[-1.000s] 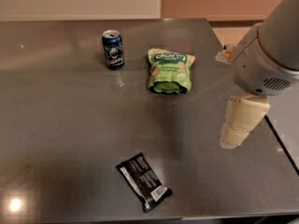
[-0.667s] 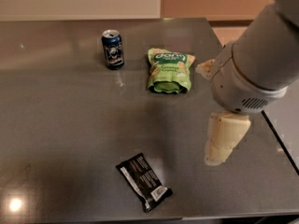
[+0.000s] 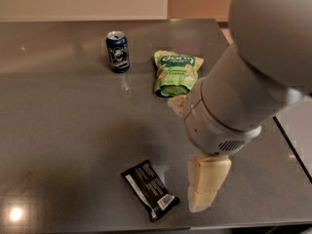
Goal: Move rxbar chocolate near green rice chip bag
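The gripper (image 3: 208, 185), spread fully open, hangs empty just beside the rxbar chocolate (image 3: 149, 189); best to centre across its narrow width.

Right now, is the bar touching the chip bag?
No, the bar lies well apart from the chip bag, with the tool hanging just right of the bar.

A dark grey, glossy table (image 3: 73, 130) fills most of the view, with a bright light glare (image 3: 15, 213) near its front left corner and a pale wall (image 3: 83, 1) behind.
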Action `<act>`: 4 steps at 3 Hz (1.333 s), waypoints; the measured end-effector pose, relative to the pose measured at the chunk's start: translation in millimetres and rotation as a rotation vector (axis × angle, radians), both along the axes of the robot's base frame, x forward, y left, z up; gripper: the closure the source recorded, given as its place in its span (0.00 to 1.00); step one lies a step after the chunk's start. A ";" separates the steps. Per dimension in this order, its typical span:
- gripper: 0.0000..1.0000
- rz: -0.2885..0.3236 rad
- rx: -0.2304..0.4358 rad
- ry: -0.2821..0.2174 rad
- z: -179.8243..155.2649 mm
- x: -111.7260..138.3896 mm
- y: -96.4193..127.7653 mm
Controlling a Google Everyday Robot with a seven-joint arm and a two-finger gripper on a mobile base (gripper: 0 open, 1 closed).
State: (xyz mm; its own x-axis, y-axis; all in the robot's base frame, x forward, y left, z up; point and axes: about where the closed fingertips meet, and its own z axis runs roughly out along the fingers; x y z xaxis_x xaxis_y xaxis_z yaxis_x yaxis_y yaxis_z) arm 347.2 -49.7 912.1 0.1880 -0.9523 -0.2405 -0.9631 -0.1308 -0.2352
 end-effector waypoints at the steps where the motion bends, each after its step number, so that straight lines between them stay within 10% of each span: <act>1: 0.00 0.062 0.034 0.021 -13.9 -9.7 17.3; 4: 0.00 0.133 0.077 0.116 -70.5 6.7 36.5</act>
